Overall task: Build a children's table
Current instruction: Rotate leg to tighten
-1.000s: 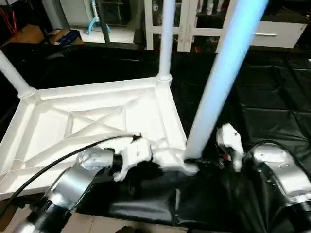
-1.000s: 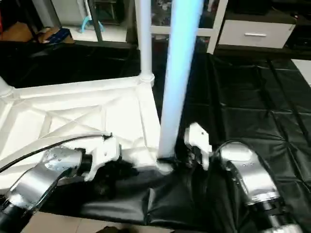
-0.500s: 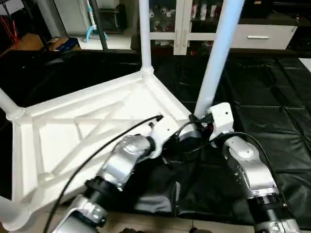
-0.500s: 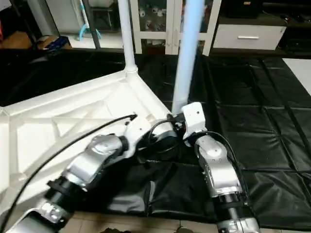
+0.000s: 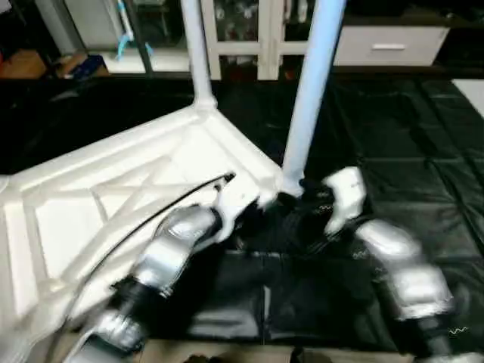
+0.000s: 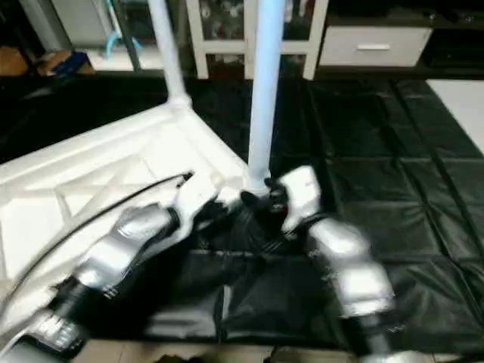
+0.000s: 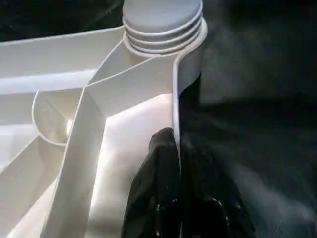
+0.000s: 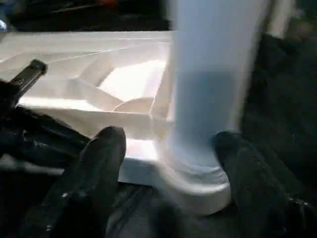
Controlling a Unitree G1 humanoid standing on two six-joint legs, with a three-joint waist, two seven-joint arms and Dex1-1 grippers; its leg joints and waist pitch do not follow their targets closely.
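The upturned tabletop (image 5: 113, 197) is lying on the black mat (image 5: 423, 151), and its rim is being pinched by the closed left gripper (image 7: 173, 173). The near corner leg (image 8: 213, 94) is being straddled by the right gripper (image 8: 171, 148), whose fingers (image 8: 101, 168) are spread apart beside it without clamping.

indoor lab or workroom, black padded floor mats (image 5: 423, 189), white glass-door cabinets (image 5: 261, 30) behind
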